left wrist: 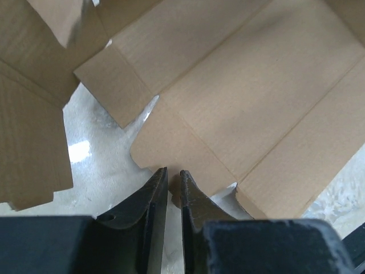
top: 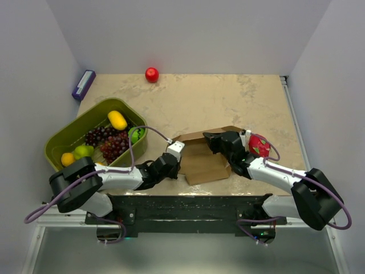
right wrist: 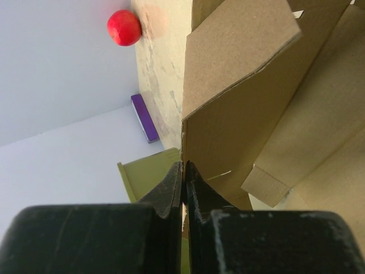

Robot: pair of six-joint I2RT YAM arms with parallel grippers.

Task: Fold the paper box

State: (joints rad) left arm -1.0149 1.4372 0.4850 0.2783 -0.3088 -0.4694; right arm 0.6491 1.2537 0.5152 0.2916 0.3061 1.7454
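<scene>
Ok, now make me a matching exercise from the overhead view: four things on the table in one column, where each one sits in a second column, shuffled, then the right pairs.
Things:
1. paper box
2. round red object
3. purple box
4. green basket

Places:
A. far-left corner
B. left side, nearer the front
C. far edge, about the middle
D. front, about the middle

Pairs: 1-D, 2-C, 3-A, 4-B
</scene>
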